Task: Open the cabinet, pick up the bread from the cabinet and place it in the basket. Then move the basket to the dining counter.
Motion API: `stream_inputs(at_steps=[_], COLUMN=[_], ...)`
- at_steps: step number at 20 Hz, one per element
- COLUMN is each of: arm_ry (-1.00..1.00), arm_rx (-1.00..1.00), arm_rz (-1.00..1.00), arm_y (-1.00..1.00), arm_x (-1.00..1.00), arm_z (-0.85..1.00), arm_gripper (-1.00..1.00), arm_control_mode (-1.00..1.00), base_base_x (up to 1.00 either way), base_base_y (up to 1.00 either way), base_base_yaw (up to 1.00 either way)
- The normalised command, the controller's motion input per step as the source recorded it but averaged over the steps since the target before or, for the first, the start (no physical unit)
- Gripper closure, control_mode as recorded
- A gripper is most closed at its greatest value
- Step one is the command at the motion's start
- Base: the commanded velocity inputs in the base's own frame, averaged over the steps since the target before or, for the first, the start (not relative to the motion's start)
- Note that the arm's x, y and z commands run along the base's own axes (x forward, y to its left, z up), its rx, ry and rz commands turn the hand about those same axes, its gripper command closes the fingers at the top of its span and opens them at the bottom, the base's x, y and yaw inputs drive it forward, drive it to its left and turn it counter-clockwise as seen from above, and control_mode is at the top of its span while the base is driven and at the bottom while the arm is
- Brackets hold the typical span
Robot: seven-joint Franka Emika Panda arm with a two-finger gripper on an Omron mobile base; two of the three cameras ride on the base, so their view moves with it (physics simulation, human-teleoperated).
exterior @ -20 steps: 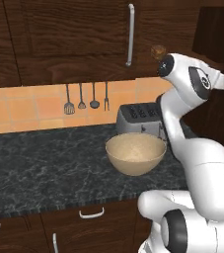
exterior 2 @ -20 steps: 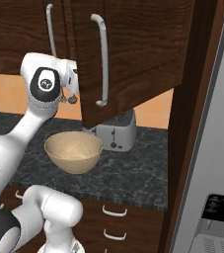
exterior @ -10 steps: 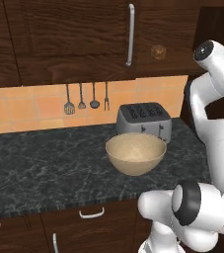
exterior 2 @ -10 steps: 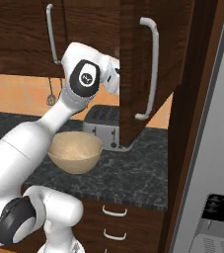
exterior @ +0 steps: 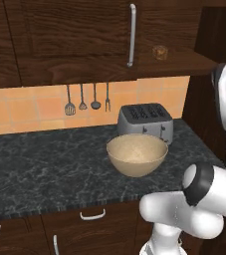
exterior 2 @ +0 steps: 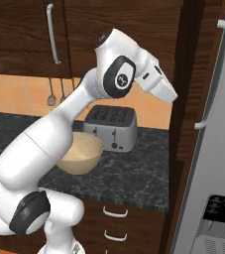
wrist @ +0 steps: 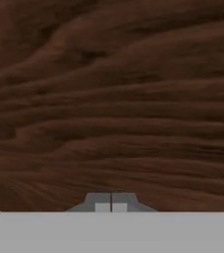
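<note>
We see the gripper (wrist: 111, 206) with its tips pressed together, nothing between them, facing a dark wood-grain panel at close range. We can't tell from the hand view whether the tips touch the wood.

In the right base view the arm (exterior 2: 129, 74) is raised, with the forearm reaching right toward the swung-out cabinet door (exterior 2: 203, 79); its bar handle (exterior 2: 217, 74) shows on the door edge. We can't see the fingers themselves here.

In the left base view the cabinet (exterior: 74, 40) has its right side open, and the bread (exterior: 159, 52) sits on the exposed shelf, just right of the closed door's silver handle (exterior: 131, 35).

The basket (exterior: 137, 154) stands upright on the black granite counter (exterior: 40, 174), just in front of the toaster (exterior: 145, 121), and looks empty to us. Utensils (exterior: 87, 99) hang on the tan tile wall behind the counter. Drawers with small curved handles (exterior: 92, 215) sit below the counter edge.
</note>
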Motion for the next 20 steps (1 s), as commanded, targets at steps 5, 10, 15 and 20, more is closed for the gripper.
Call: stream_inputs(at_steps=[5,10,15,20], arm_ry=[-0.05,-0.01,-0.26,-0.16], arm_rx=[-0.01,-0.04,0.0,-0.03], arm_rz=[0.39,0.58,0.56,0.44], arm_y=[0.68,0.9,0.91,0.49], arm_x=[-0.78,-0.24,0.06,0.39], arm_z=[0.56,0.28,0.01,0.07], arm_gripper=[1.0,1.0,1.0,-1.0], arm_control_mode=[-1.0,-1.0,-1.0,-1.0], base_base_x=[0.0,0.0,0.0,0.0], base_base_y=[0.0,0.0,0.0,0.0], base_base_yaw=[0.0,0.0,0.0,0.0])
